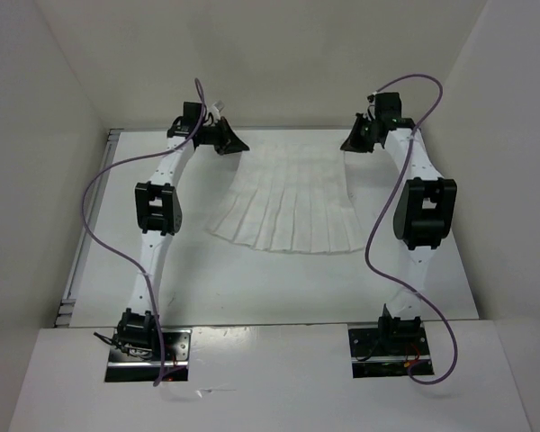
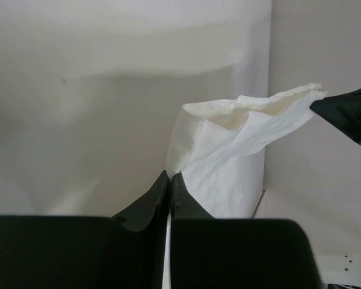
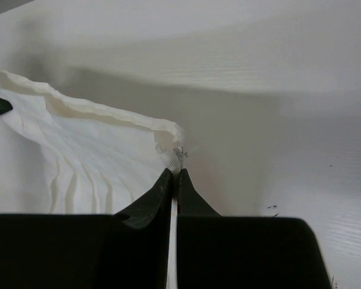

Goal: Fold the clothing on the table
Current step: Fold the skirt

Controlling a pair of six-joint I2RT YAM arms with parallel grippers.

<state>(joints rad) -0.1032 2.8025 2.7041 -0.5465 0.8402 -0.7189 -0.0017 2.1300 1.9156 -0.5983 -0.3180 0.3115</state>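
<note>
The clothing (image 1: pixel 288 214) is a white pleated garment, fanned out on the table (image 1: pixel 252 283) with its wide hem toward the arms and its narrow waist end at the far side. My left gripper (image 1: pixel 239 144) is shut on the waist's left corner. My right gripper (image 1: pixel 349 144) is shut on the right corner. In the left wrist view the clothing (image 2: pixel 228 150) rises from my shut left gripper (image 2: pixel 169 176), its waist edge stretching to the other gripper (image 2: pixel 349 111). In the right wrist view my right gripper (image 3: pixel 174 173) pinches the clothing (image 3: pixel 90 156) at its corner.
White upright walls (image 1: pixel 279 54) enclose the table at the back and both sides, close behind both grippers. A thin metal edge (image 1: pixel 83 243) runs along the table's left side. Purple cables (image 1: pixel 94 211) loop beside each arm.
</note>
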